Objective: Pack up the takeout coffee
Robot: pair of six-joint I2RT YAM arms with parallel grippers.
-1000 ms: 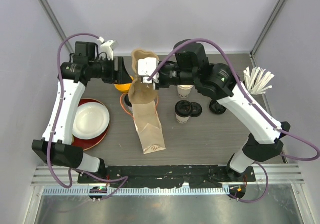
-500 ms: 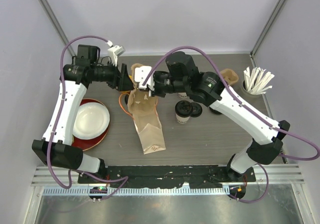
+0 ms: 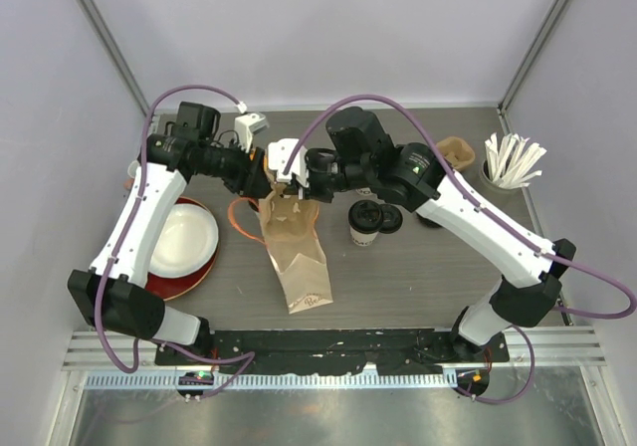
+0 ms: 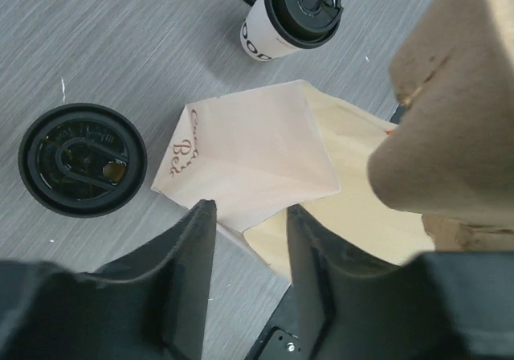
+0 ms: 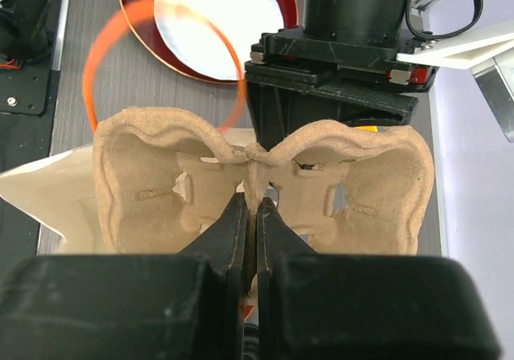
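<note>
One takeout coffee (image 3: 365, 224) (image 4: 293, 14), a white paper cup with a black lid, stands right of the flat brown paper bag (image 3: 296, 257) (image 4: 253, 147). A second black lid (image 4: 80, 159) shows from straight above; I cannot tell if a cup is under it. My right gripper (image 3: 299, 185) (image 5: 257, 207) is shut on the middle ridge of a pulp cup carrier (image 5: 181, 183) (image 4: 450, 111), held at the bag's mouth. My left gripper (image 3: 267, 181) (image 4: 249, 211) is open, its jaws on either side of the bag's mouth edge.
A red plate (image 3: 204, 262) (image 5: 132, 2) with a white dish on it lies at the left. The bag's orange handle loops out beside the bag's mouth. A loose black lid (image 3: 390, 219), another pulp carrier (image 3: 456, 152) and a cup of wooden sticks (image 3: 513, 162) sit at the right.
The right arm has brought the carrier down to the bag's mouth. The left gripper has moved right to the bag's edge and its jaws have narrowed.
</note>
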